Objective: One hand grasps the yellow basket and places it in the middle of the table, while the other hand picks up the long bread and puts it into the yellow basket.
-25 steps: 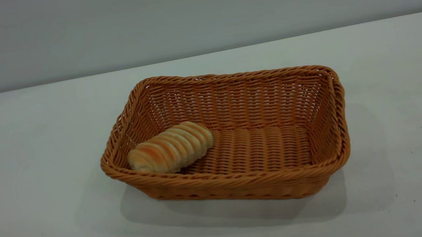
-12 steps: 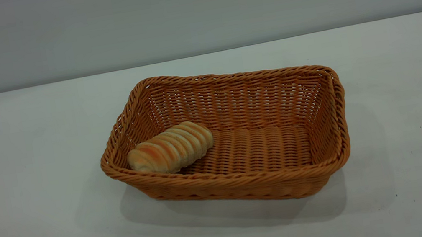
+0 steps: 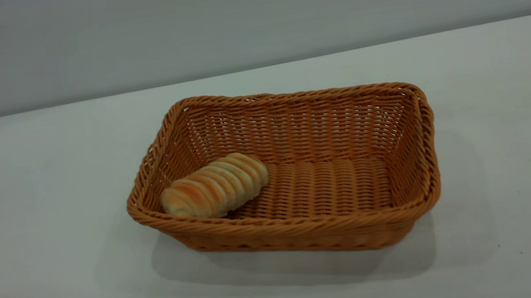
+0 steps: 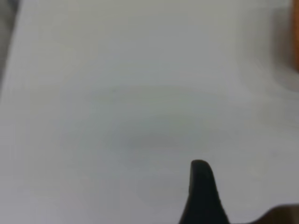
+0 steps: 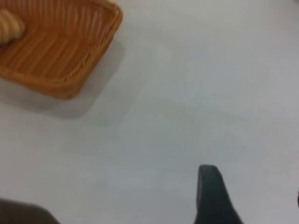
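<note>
The yellow basket (image 3: 308, 217) stands near the middle of the table (image 3: 29, 207). The long bread (image 3: 214, 186) lies inside it at its left end, leaning on the front rim. Neither gripper shows in the exterior view. In the right wrist view the basket (image 5: 60, 51) and one end of the bread (image 5: 10, 27) are far off; my right gripper (image 5: 254, 186) is open and empty over bare table. My left gripper (image 4: 252, 186) hangs over bare table, open and empty, with one dark finger (image 4: 202, 189) showing. A sliver of the basket (image 4: 296, 37) is at that view's edge.
A grey wall (image 3: 243, 8) runs behind the table's far edge. White tabletop lies on every side of the basket. A blurred brown shape (image 4: 280, 215) sits in a corner of the left wrist view.
</note>
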Robot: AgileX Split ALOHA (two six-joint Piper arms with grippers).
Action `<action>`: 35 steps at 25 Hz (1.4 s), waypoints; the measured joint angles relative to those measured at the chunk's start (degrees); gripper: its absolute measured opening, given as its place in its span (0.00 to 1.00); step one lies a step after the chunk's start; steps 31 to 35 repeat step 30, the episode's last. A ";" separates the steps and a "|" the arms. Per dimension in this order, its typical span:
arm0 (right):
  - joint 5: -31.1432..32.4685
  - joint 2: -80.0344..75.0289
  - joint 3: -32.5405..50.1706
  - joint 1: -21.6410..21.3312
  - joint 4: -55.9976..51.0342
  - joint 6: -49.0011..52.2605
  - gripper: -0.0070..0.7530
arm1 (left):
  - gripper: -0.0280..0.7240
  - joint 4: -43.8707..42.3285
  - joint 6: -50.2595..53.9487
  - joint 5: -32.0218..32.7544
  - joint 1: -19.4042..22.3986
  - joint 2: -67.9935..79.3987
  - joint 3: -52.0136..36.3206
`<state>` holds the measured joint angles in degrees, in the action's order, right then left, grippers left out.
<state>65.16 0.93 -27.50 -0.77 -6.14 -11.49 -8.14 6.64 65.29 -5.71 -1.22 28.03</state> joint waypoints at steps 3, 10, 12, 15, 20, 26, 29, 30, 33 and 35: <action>0.00 0.05 0.00 -0.28 0.00 0.00 0.63 | 0.80 0.00 0.00 0.01 3.17 -0.07 0.00; 0.00 0.11 0.00 -0.28 -0.07 -0.05 0.63 | 0.80 0.00 -0.05 0.01 3.76 -0.07 0.00; 0.00 0.11 0.00 -0.28 -0.07 -0.05 0.63 | 0.80 0.00 -0.05 0.01 3.76 -0.07 0.00; 0.00 0.11 0.00 -0.28 -0.07 -0.05 0.63 | 0.80 0.00 -0.05 0.01 3.76 -0.07 0.00; 0.00 0.11 0.00 -0.28 -0.07 -0.05 0.63 | 0.80 0.00 -0.10 0.01 3.76 -0.07 0.00; 0.00 0.11 0.00 -0.28 -0.07 -0.05 0.63 | 0.80 0.00 -0.10 0.01 3.76 -0.07 0.00; 0.00 0.11 0.00 -0.28 -0.07 -0.05 0.63 | 0.80 0.00 -0.10 0.01 3.76 -0.07 0.00; 0.00 0.11 0.00 -0.28 -0.07 -0.05 0.63 | 0.80 0.00 -0.10 0.01 3.76 -0.07 0.00; 0.00 0.11 0.00 -0.28 -0.07 -0.05 0.63 | 0.80 0.00 -0.10 0.01 3.76 -0.07 0.00; 0.00 0.11 0.00 -0.28 -0.07 -0.05 0.63 | 0.80 0.00 -0.10 0.01 3.76 -0.07 0.00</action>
